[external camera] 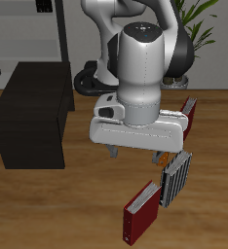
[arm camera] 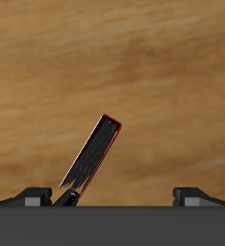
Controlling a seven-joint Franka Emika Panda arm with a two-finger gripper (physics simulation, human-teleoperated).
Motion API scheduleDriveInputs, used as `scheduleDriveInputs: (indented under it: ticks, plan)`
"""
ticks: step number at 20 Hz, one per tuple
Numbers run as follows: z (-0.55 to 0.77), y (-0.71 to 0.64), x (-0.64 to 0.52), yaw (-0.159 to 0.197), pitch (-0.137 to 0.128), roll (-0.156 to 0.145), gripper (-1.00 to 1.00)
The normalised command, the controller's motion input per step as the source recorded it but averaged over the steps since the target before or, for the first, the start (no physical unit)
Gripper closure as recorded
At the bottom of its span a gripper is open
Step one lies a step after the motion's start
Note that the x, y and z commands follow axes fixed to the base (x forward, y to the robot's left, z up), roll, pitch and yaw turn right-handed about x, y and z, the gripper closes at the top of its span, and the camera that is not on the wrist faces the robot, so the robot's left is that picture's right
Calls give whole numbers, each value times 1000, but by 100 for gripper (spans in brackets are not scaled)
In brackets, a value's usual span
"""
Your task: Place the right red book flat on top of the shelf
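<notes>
Standing upright near bench (external camera: 48, 209) front edge: right red book (external camera: 140, 214), white page edge showing, not held. Striped grey book (external camera: 175, 178) just beside it, slightly farther back. Darker red book (external camera: 190, 112) well behind. End effector (external camera: 135, 156) hovers above books, fingers (arm camera: 33, 195) spread wide, gripping nothing. Shelf (external camera: 33, 112) well apart, flat black top bare.

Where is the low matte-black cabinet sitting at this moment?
In the exterior view, the low matte-black cabinet stands on the wooden table, level with the robot's hand and apart from the books.
</notes>
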Motion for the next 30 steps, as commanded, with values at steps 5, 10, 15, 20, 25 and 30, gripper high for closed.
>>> scheduleDriveInputs:
  ticks: [5,10,15,20,25,30]
  plan:
    - [-230,1,149,-46,-3,4,-100]
    - [-255,77,58,-20,3,18,-100]
    - [-369,29,56,-28,11,12,-100]
    - [-315,15,27,-5,13,7,-100]
    - [-258,92,25,-9,18,21,-100]
    - [-389,51,44,-13,59,26,-100]
